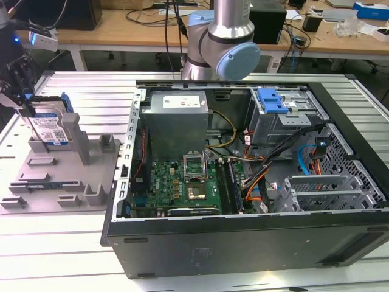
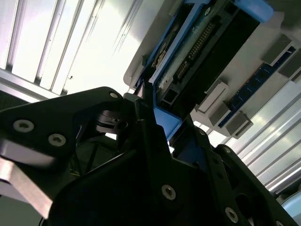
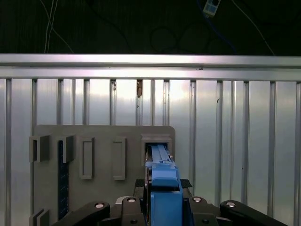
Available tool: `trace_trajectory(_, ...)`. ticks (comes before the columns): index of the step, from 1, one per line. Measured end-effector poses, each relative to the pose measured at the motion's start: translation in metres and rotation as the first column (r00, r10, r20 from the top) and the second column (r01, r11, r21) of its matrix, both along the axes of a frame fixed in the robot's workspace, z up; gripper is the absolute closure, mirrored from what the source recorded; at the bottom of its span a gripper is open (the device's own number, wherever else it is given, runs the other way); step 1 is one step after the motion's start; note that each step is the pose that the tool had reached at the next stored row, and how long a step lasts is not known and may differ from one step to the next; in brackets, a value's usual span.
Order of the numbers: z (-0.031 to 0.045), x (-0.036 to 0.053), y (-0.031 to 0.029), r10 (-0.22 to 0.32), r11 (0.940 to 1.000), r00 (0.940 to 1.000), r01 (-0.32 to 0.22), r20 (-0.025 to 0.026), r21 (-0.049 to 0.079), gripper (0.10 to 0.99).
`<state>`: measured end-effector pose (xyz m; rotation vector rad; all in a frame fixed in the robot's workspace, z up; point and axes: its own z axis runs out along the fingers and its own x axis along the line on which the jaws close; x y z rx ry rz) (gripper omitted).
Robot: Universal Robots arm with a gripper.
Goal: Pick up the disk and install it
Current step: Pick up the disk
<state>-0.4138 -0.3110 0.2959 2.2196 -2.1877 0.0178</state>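
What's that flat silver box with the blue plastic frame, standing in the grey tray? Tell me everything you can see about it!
The flat silver-grey metal disk has a white-and-blue label on its face and a bright blue plastic frame around its edges. In the second wrist view, one narrow end shows a dark connector with rows of pins. The disk stands upright on edge in a slot of the grey plastic holder tray, on the exterior view's left. The black gripper straddles its top end.
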Motion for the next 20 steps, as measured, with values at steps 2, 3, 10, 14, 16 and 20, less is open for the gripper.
trace_trajectory(2,0.0,0.0,0.0,0.0,1.0,1.0,0.0,0.0,0.0,0.722)
trace_trajectory(3,0.0,0.0,0.0,0.0,1.0,1.0,0.0,0.0,0.0,0.722)
trace_trajectory(10,0.004,-0.0001,0.0,0.0,1.0,1.0,0.0,0.0,0.0,0.722)
trace_trajectory(14,0.0105,0.0,-0.0002,0.0,1.0,1.0,0.0,0.0001,0.0,0.722)
trace_trajectory(16,0.0142,0.0,-0.0003,0.0,1.0,1.0,0.0,0.0,0.0,0.722)
trace_trajectory(20,0.0264,0.0,-0.0004,0.0,1.0,1.0,0.0,0.0001,0.0,0.722)
